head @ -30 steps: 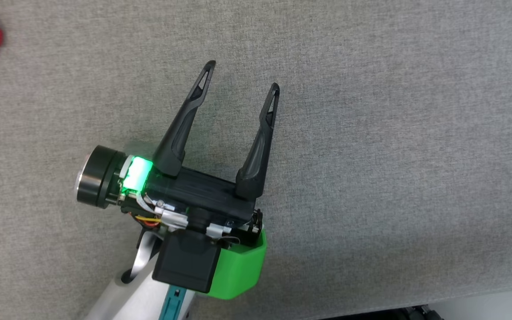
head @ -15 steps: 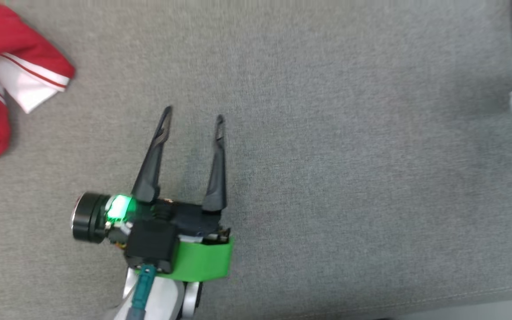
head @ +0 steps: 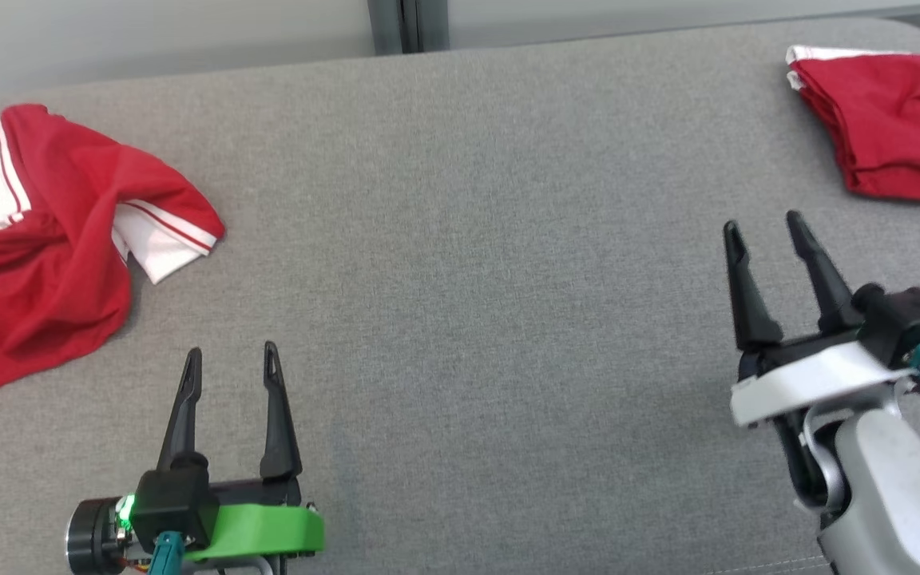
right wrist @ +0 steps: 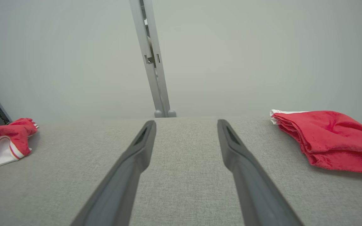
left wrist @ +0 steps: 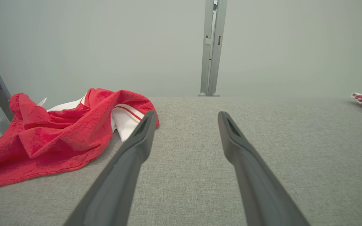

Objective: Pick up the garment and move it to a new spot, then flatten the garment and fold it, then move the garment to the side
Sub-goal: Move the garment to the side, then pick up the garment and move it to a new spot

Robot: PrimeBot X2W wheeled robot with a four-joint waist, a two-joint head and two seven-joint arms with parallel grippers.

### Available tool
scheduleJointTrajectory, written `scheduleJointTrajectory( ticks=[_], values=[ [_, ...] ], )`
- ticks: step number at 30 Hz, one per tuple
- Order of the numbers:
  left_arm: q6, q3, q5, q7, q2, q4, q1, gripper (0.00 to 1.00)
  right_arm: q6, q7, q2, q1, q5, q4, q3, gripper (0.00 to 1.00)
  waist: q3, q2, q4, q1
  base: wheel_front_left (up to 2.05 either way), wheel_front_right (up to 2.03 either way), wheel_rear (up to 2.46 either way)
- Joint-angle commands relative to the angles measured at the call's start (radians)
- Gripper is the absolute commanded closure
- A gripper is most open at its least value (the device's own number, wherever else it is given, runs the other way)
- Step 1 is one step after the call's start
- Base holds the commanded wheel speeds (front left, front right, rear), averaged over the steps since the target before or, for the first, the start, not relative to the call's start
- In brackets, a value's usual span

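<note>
Head view, crumpled garment [head: 45, 263] left, folded garment [head: 883, 120] right

The head view looks steeply down from above and behind both pincers onto the grey table [head: 468, 239], the left gripper [head: 231, 349] and right gripper [head: 762, 220] low in frame, fingers pointing away. Each wrist view sits low and close behind its own fingers, looking nearly level along them across the table to the pale wall [right wrist: 262, 47] and grey post [left wrist: 211, 47]. All three share the crumpled red garment [head: 45, 263] left of the left pincer and the folded red garment [head: 891, 120] beyond-right of the right pincer.
</note>
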Motion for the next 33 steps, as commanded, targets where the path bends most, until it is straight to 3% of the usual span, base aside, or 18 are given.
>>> scheduleJointTrajectory(
  ticks=[1, 9, 16, 33],
  values=[
    [-0.019, 0.02, 0.012, 0.0, -0.003, 0.006, 0.035, 0.0, -0.001, -0.002, 0.017, 0.051, -0.041, -0.023, 0.005, 0.0, -0.128, 0.0, -0.006, 0.0001, 0.0, 0.0, 0.0],
    [-0.076, 0.079, 0.058, 0.0, -0.024, 0.011, 0.127, 0.0, -0.001, -0.002, 0.096, 0.247, -0.161, -0.111, 0.004, 0.0, -0.198, 0.0, 0.007, 0.0001, 0.0, 0.0, 0.0],
    [-0.122, 0.084, 0.069, 0.0, -0.03, 0.015, 0.159, 0.0, -0.001, -0.002, 0.124, 0.32, -0.168, -0.122, 0.0, 0.0, -0.214, 0.0, 0.008, 0.0001, 0.0, 0.0, 0.0],
    [-0.131, 0.085, 0.051, 0.0, -0.031, 0.026, 0.147, 0.0, -0.001, -0.002, 0.132, 0.327, -0.167, -0.118, -0.008, 0.0, -0.215, 0.0, 0.008, 0.0001, 0.0, 0.0, 0.0]
  ],
)
